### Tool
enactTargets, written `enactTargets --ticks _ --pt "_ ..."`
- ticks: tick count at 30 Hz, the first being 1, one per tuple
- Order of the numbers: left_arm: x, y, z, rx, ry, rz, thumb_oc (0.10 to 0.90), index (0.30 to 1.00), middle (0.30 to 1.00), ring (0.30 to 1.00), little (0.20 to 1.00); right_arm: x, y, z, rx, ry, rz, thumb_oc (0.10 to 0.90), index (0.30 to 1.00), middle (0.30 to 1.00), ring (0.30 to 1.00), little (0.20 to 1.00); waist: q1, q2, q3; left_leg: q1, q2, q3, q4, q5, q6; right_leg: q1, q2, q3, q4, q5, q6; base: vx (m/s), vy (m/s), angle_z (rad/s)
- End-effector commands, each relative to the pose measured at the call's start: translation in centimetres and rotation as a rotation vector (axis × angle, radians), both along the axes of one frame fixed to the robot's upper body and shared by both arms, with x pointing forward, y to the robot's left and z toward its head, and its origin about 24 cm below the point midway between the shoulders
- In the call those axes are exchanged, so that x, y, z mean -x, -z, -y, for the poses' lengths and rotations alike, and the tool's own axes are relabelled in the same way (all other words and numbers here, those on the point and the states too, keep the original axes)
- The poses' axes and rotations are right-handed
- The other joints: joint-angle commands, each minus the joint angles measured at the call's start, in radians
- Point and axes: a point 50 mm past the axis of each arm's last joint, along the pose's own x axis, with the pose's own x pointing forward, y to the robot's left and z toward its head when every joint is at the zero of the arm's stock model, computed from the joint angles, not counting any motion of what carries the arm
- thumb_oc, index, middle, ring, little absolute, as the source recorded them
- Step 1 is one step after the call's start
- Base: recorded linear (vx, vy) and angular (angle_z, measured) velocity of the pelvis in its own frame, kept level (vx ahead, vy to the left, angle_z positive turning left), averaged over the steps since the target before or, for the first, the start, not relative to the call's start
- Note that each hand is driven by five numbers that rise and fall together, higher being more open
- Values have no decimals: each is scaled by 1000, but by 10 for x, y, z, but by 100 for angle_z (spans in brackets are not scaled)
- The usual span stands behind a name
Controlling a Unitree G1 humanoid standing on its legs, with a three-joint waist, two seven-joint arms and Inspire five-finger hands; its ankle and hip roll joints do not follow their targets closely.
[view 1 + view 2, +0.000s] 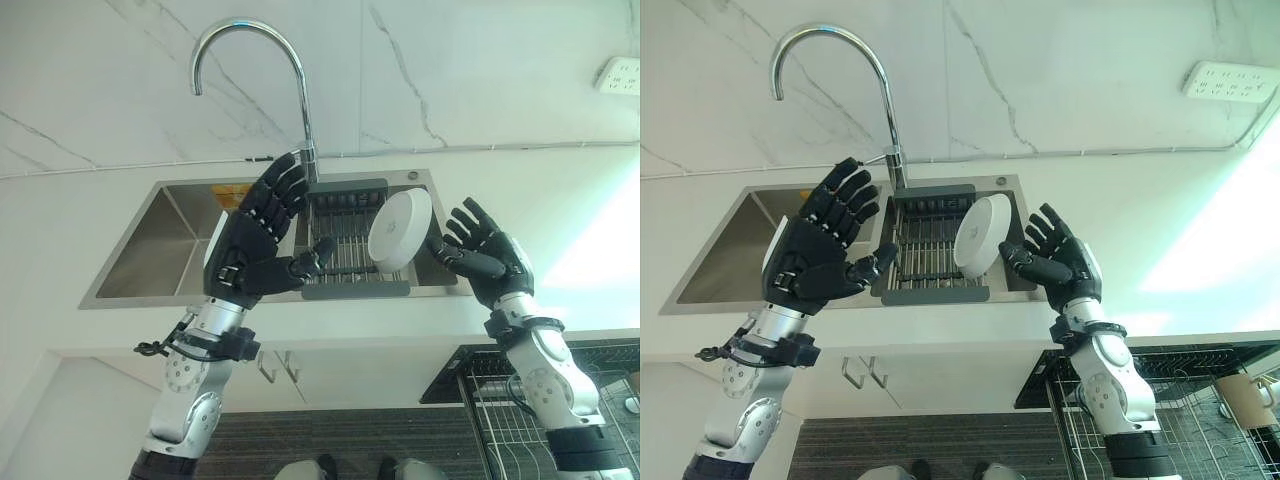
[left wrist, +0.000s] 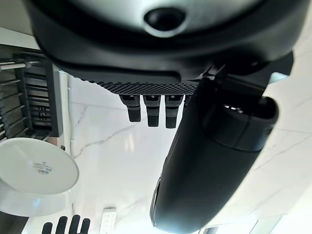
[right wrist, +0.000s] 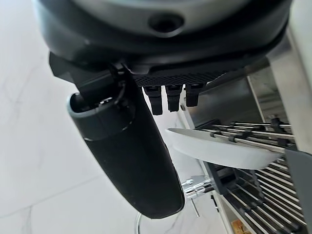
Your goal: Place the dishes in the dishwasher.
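A white round dish stands on edge in a dark drying rack set in the steel sink. My left hand is raised over the sink just left of the rack, open with its fingers spread and nothing in it. My right hand is open at the right of the dish, palm towards it, its thumb close to the rim but apart from it. The left wrist view shows the dish past my left hand. In the right wrist view the dish lies just beyond my right hand.
A tall curved tap rises behind the rack. The white counter runs round the sink. Below it at the lower right a wire dishwasher basket is pulled out, with a tan cup in it. A wall socket sits at the upper right.
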Motion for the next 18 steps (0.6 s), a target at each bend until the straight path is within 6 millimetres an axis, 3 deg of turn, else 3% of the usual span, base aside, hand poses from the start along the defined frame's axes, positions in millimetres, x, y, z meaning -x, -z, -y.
enactTargets --ticks 1,18 --pt "2 -39 4 -4 18 224 800 900 900 900 900 -15 -40 1 -79 -9 178 800 900 900 900 900 10 -40 -82 47 32 -43 61 -205 -52 89 -10 -5 -71 -85 96 0 0 0" --pt "-2 -38 7 -9 20 198 800 900 900 900 900 -26 -29 -3 -111 -26 65 800 900 900 900 900 18 -38 -77 52 31 -44 61 -205 -53 101 -13 -13 -71 -90 96 0 2 1"
